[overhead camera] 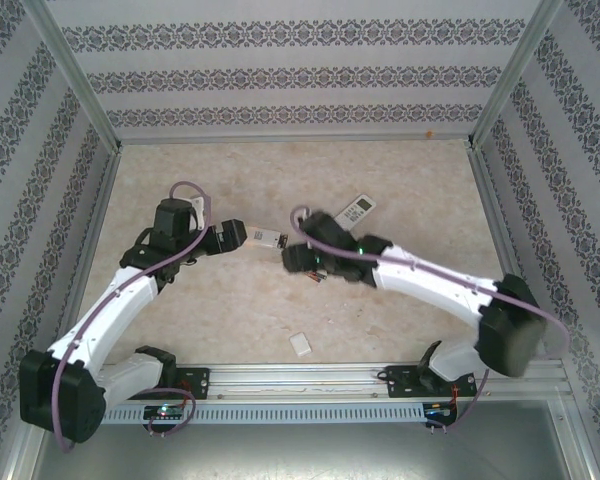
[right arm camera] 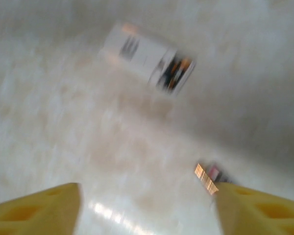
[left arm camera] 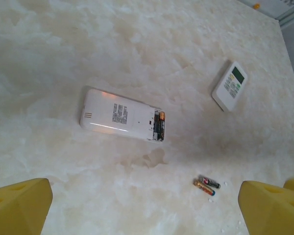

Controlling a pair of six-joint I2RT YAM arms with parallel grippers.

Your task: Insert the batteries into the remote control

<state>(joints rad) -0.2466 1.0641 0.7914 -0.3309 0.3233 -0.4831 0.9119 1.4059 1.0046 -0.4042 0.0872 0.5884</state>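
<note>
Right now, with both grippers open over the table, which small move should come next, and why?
Probably shift the right gripper over the small white battery cover near the front edge and lower it. The cover lies on the table, apart from the face-down remote whose battery bay is uncovered but already holds batteries, and the gripper's jaws stand open and empty.

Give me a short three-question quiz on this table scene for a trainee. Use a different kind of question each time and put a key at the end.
1. True or false: the white face-down remote has its battery bay uncovered.
2. Multiple choice: how many small, dark, orange-tipped loose batteries lie on the marble-patterned table? A) one B) two C) four
3. Fill in the blank: the second white remote lies face ____, with its green display showing.

Key: 1 true; 2 B; 3 up.
</note>
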